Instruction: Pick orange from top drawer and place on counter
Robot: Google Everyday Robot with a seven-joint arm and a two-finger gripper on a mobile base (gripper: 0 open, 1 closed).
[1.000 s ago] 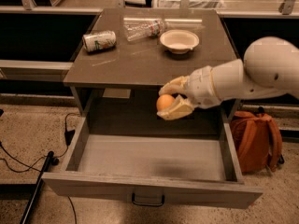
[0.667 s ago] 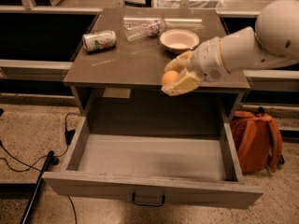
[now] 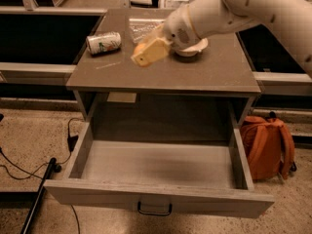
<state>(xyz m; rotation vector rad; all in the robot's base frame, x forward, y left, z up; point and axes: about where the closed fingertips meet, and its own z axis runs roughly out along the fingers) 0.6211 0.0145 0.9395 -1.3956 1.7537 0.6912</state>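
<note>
My gripper [image 3: 145, 51] hangs over the middle of the counter [image 3: 204, 77], its cream fingers shut on the orange [image 3: 139, 48], of which only a small part shows at the gripper's left side. The orange is held well above the counter's surface. The white arm reaches in from the upper right. The top drawer [image 3: 156, 194] stands pulled fully out below, with a dark pull handle [image 3: 154, 210] on its front, and its inside holds nothing.
A drink can [image 3: 103, 42] lies on its side at the counter's left. A crumpled clear plastic bottle [image 3: 142, 27] lies at the back. A pale bowl [image 3: 191, 49] sits behind the gripper, partly hidden. An orange backpack [image 3: 267, 145] stands on the floor at right. Cables lie at left.
The gripper has carried the orange up from above the open drawer and leftward, over the counter's middle. The drawer has stayed open.
</note>
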